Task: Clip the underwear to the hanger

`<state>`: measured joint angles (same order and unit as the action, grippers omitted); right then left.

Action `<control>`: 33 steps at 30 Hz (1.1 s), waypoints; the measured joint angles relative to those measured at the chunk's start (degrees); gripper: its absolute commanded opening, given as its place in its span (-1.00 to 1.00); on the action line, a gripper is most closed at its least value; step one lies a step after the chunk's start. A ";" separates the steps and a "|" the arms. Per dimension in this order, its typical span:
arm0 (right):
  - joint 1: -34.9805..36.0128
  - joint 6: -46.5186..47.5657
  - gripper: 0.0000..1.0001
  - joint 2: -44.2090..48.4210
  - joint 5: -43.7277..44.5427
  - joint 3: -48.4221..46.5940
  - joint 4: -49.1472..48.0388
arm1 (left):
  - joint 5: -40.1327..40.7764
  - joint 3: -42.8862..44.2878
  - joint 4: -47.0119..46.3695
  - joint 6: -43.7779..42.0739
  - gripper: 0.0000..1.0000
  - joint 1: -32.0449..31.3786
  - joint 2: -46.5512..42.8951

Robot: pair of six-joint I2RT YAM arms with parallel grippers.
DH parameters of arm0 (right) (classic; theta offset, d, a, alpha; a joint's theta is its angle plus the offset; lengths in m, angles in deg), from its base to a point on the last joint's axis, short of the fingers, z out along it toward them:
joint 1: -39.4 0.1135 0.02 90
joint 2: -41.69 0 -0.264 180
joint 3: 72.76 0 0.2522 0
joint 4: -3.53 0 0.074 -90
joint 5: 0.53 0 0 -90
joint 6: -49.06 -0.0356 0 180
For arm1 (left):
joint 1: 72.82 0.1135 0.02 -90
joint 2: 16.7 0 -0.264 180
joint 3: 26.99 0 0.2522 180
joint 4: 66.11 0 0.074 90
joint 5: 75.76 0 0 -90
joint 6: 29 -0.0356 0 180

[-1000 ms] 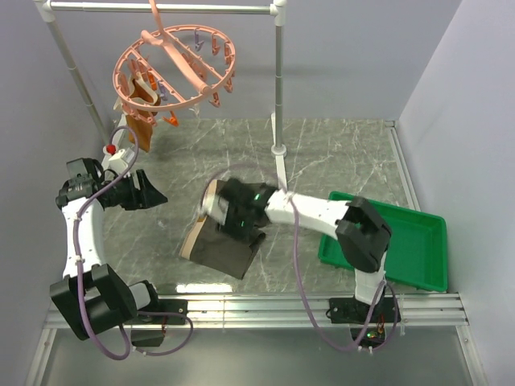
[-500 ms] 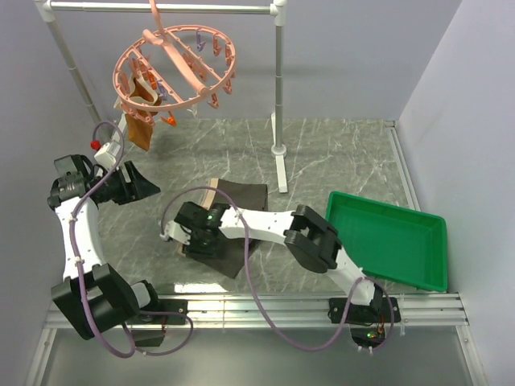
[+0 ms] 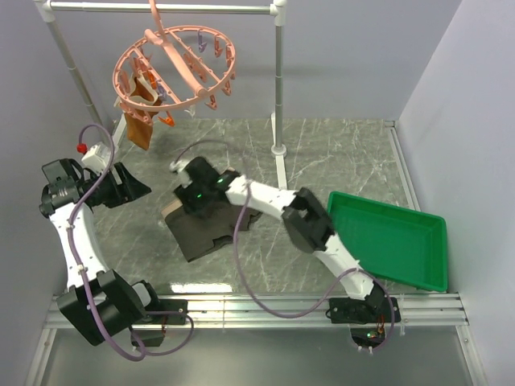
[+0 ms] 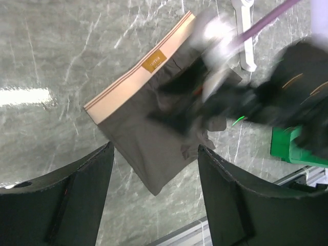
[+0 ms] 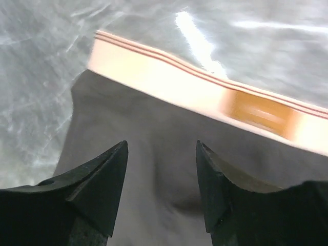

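Now: pickup step; underwear (image 3: 203, 233) flat on table (image 3: 338, 161), well apart from hanger (image 3: 183, 72); right gripper (image 5: 161, 148), jaws apart, low over cloth, nothing held; left gripper (image 4: 154, 148) apart, empty. Next likely: pinch waistband (image 5: 205, 92), lift.

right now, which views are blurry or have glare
Left wrist view: the right arm is smeared by motion across the underwear, and a white glare patch sits on the table at left. Right wrist view: the waistband label is blurred, with a glare streak above it. Top external view: right arm blurred by motion, a bright glare patch near the front edge.
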<state>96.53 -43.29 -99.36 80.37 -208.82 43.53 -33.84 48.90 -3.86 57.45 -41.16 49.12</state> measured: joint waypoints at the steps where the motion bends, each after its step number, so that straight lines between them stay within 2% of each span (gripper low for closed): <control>1: -1.64 -1.31 0.27 2.43 -1.64 2.91 -1.51 | 0.07 -0.70 -0.28 0.22 0.41 0.00 0.00; 4: -5.44 -1.99 0.27 12.13 -4.48 12.26 -2.69 | -0.17 -3.28 -1.27 1.51 0.34 -0.11 0.17; 7: -5.88 0.61 0.22 21.59 -4.63 16.79 -1.60 | -0.55 -5.55 -1.11 3.26 0.28 -0.76 2.86; 12: -5.46 5.88 0.18 30.49 -2.95 21.68 -1.07 | 0.61 -7.93 -2.93 7.19 0.36 -2.12 11.91; 22: -13.46 10.49 0.13 21.46 2.51 27.06 5.86 | 5.62 -7.87 -3.63 10.23 0.28 -2.34 24.13; 27: -13.49 11.23 0.12 19.82 3.37 27.87 7.04 | 8.85 -7.82 -5.03 12.02 0.22 -3.76 28.57; 33: -13.22 11.43 0.11 19.74 2.80 29.29 8.28 | 10.93 -8.00 -9.88 14.60 0.13 -7.61 29.83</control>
<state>83.30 -31.86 -79.62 83.16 -179.53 51.82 -22.91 40.90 -13.74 72.05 -48.76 78.96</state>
